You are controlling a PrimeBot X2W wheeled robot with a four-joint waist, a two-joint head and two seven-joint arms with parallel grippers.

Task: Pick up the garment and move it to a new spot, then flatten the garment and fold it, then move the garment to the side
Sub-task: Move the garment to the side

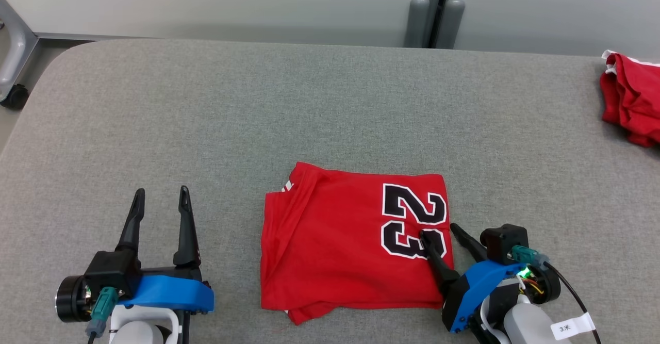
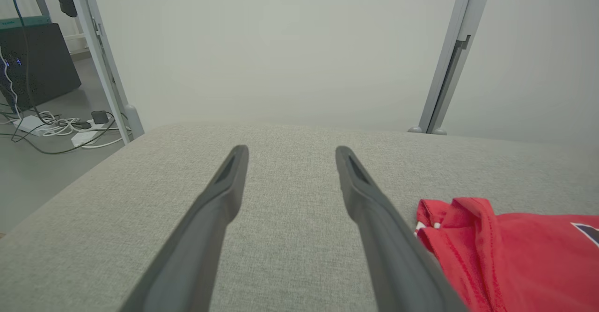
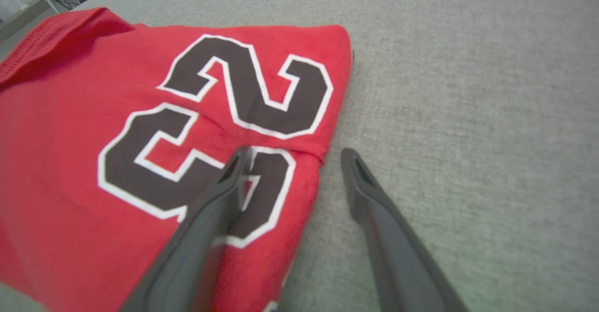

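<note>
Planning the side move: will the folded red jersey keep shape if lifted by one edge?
Probably not: the jersey is thin layered cloth, likely to droop and unfold. Pushed, it may bunch on the textured grey surface; wrinkles show near the number.

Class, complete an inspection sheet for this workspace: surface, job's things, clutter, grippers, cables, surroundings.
Surface: grey fabric-covered table, flat.
Job's things: folded red jersey with black number 23, lying near the front edge.
Clutter: crumpled red cloth at the far right.
Grippers: left gripper open over bare table; right gripper open, straddling the jersey's right edge.
Cables: black cable behind the right gripper; loose cables on the floor.
Surroundings: pale wall panels, grey metal posts.
</note>
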